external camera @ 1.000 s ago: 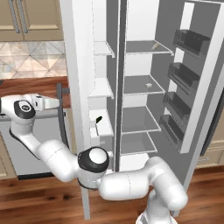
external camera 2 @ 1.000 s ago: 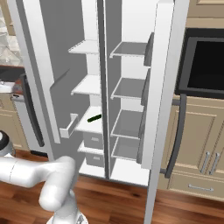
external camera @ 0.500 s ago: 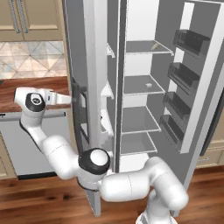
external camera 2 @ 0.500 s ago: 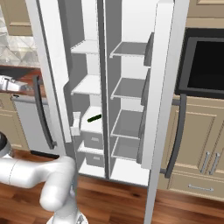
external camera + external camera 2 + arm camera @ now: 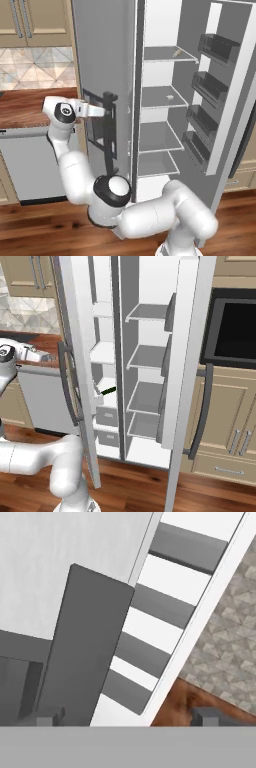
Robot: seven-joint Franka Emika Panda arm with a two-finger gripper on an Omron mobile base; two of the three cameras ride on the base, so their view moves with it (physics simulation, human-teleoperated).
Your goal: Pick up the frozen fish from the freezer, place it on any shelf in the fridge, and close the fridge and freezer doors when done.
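The freezer door (image 5: 102,60) stands about half open in the left base view, and its grey dispenser panel (image 5: 99,131) faces me. My gripper (image 5: 111,106) is open at that door's outer face. In the hand view the gripper (image 5: 127,716) has the dark bar handle (image 5: 85,647) between its wide-apart fingertips. The freezer (image 5: 104,352) shows white shelves through the gap, with a small dark elongated thing (image 5: 107,390) on one, perhaps the frozen fish. The fridge (image 5: 160,95) stands open, and its door (image 5: 220,85) with dark bins is swung wide.
A wooden counter (image 5: 27,106) with a grey dishwasher (image 5: 35,165) below sits left of the refrigerator. A black wall oven (image 5: 235,326) and beige cabinets (image 5: 230,426) stand to its right. Small pale bits (image 5: 170,96) lie on the fridge shelves.
The freezer door has swung from wide open to about half open. My arm and gripper moved right along with it. The fridge door has stayed open.
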